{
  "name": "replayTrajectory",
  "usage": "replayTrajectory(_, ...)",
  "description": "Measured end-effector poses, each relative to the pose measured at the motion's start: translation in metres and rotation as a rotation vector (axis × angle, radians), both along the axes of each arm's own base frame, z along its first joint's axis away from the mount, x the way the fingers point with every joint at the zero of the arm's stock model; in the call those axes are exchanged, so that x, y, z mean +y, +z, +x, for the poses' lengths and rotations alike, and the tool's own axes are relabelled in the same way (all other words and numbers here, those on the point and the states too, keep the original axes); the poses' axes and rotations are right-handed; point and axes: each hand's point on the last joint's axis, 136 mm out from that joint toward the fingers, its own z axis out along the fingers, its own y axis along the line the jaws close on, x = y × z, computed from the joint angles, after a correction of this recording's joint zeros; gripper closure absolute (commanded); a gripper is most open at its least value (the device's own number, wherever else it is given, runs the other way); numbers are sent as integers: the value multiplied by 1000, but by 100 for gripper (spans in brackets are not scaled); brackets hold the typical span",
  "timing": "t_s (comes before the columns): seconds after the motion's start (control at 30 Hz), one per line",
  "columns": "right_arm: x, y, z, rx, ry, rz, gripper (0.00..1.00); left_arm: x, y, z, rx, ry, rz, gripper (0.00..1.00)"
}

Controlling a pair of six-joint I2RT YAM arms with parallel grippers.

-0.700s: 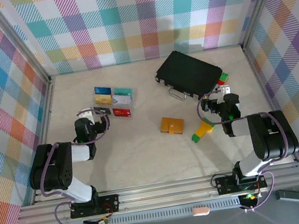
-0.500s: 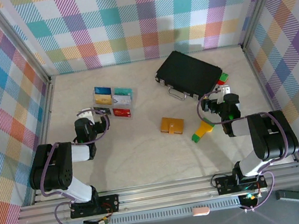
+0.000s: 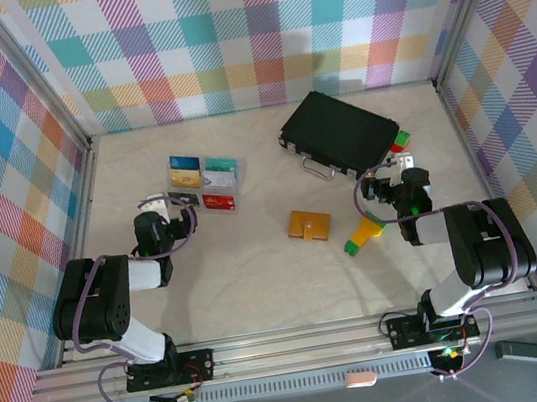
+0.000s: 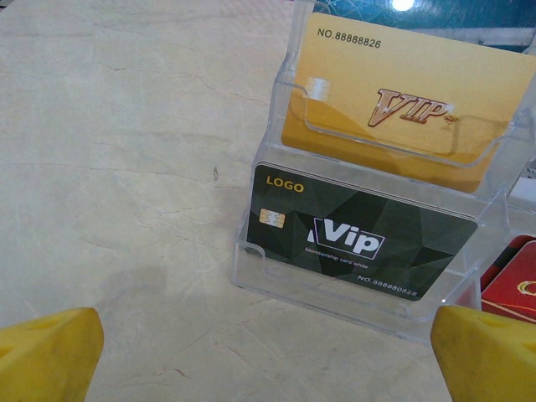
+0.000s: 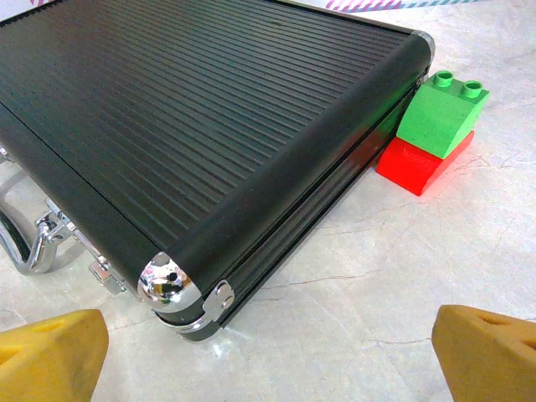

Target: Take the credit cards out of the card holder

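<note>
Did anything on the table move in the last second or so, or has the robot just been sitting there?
Nothing visibly changed. The left gripper and right gripper are open and empty, just as before. The cards sit in their clear stand, the orange card holder lies closed on the table, and the black case has not shifted.

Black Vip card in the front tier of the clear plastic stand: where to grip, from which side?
Probably pinch the black Vip card by its upper long edge, coming from above: it leans back in the clear plastic stand, its lower edge behind the front lip.
</note>
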Motion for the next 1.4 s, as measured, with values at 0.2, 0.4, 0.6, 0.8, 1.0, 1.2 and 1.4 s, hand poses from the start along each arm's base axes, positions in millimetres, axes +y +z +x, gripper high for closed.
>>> replayTrajectory(0.2,0,0,0,0,0,0,1,0,0,0,0,0,0,0)
replayTrajectory(0.4,0,0,0,0,2,1,1,0,0,0,0,0,0,0)
replayTrajectory(0.6,1,20,-6,-19,6,3,1,4,7,-5,8,20,9,0)
replayTrajectory(0.8,-1,81,-5,-48,-19,39,1,4,72,-4,-67,34,-19,0)
replayTrajectory(1.0,7,130,-4,0,-37,197,1,-20,166,3,-152,-23,-160,0)
replayTrajectory(1.2,31,133,-18,155,-19,347,1,-40,191,4,-75,-51,-335,0)
replayTrajectory(1.4,83,114,-27,373,84,415,1,-57,158,0,64,-71,-459,0)
